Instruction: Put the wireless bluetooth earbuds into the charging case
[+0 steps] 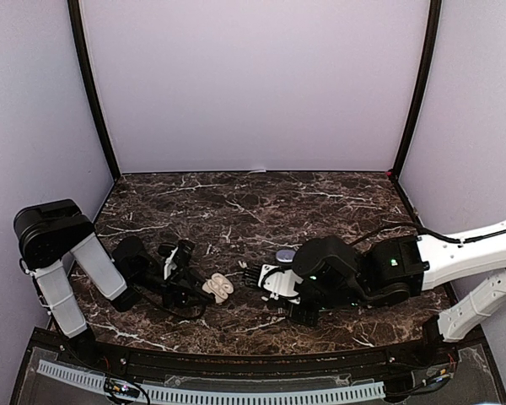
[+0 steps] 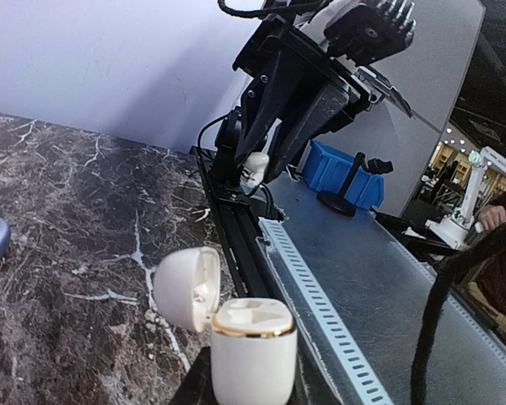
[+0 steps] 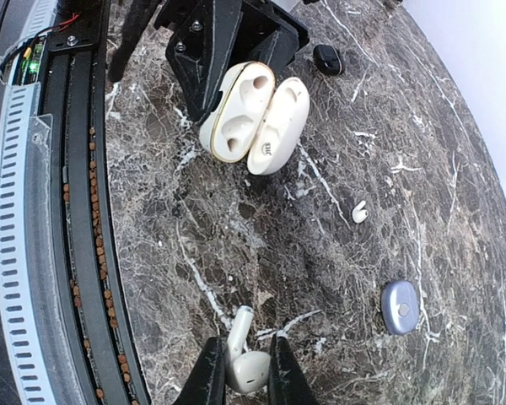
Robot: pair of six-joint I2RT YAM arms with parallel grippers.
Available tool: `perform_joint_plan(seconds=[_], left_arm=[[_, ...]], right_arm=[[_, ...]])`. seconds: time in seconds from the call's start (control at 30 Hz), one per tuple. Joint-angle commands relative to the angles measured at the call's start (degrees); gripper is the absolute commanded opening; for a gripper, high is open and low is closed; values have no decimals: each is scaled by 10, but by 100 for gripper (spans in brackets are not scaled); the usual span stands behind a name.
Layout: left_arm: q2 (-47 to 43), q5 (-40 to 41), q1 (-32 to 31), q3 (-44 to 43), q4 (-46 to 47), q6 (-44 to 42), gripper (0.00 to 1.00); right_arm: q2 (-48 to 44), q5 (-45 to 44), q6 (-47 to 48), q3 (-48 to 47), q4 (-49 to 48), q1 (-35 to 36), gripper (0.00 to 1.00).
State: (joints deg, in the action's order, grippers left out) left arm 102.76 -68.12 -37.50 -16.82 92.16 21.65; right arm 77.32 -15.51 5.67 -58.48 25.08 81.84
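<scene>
Claw, right (image 3: 244,375): I pinch a white stemmed earbud (image 3: 239,331), jaws nearly closed.
Claw, left (image 1: 201,289): I clamp the open white charging case (image 3: 255,118).

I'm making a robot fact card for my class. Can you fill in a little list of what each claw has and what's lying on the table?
left claw: shut on the open white charging case
case slots: both look empty
right claw: shut on a white stemmed earbud, held beside the case, not in it
loose on table: small white earbud; closed bluish-purple case
table top: dark marble pattern
</scene>
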Motion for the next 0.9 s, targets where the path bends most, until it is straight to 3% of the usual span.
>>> perform_joint_plan(seconds=[0.0,0.1,0.27,0.4,0.73,0.87], left_arm=[[0,-8,3,-2,122,91,0],[2,-20,3,-14,93,125,0],[2,-42,4,-41,29,144,0],[-3,-52,4,-74,-75,142,0],[-48,-52,2,-142,-379,45,0],[-54,-71,1,-162,-441,24,0]], right_arm=[[-14,-24,31,12,-64,6,0],[-53,-21,58,62,-153,6,0],[-100,27,145,129,-218,6,0],[-111,29,207,143,-224,6,0],[-62,6,367,149,-239,7,0],[-54,36,416,151,-247,5,0]])
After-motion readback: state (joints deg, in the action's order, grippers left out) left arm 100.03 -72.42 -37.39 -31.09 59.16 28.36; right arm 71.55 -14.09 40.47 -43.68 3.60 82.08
